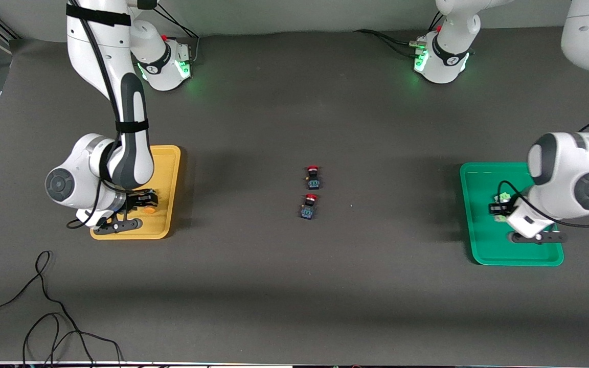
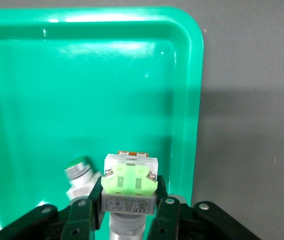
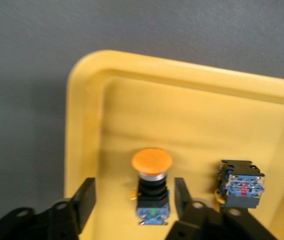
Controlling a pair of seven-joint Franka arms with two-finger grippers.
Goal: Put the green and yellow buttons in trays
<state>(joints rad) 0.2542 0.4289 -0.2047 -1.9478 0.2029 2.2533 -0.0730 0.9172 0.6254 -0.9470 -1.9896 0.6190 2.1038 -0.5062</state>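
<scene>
My left gripper (image 2: pixel 128 199) is shut on a green button (image 2: pixel 130 184) by its grey body, low over the green tray (image 2: pixel 47 90). It shows in the front view (image 1: pixel 499 209) over the same tray (image 1: pixel 483 240). A second green button (image 2: pixel 78 171) lies in the tray beside it. My right gripper (image 3: pixel 133 194) is open over the yellow tray (image 3: pixel 97 100), near a corner. A yellow button (image 3: pixel 152 186) lies on the tray floor between the fingers, with a gap on each side. A second dark-bodied button (image 3: pixel 240 186) lies beside it. The front view shows this gripper (image 1: pixel 138 203) over the yellow tray (image 1: pixel 169 179).
Two red-capped buttons (image 1: pixel 313 177) (image 1: pixel 309 206) stand at the table's middle, between the trays. Loose black cables (image 1: pixel 44 306) lie near the front edge toward the right arm's end. The arm bases (image 1: pixel 164 61) (image 1: pixel 440 59) stand along the back.
</scene>
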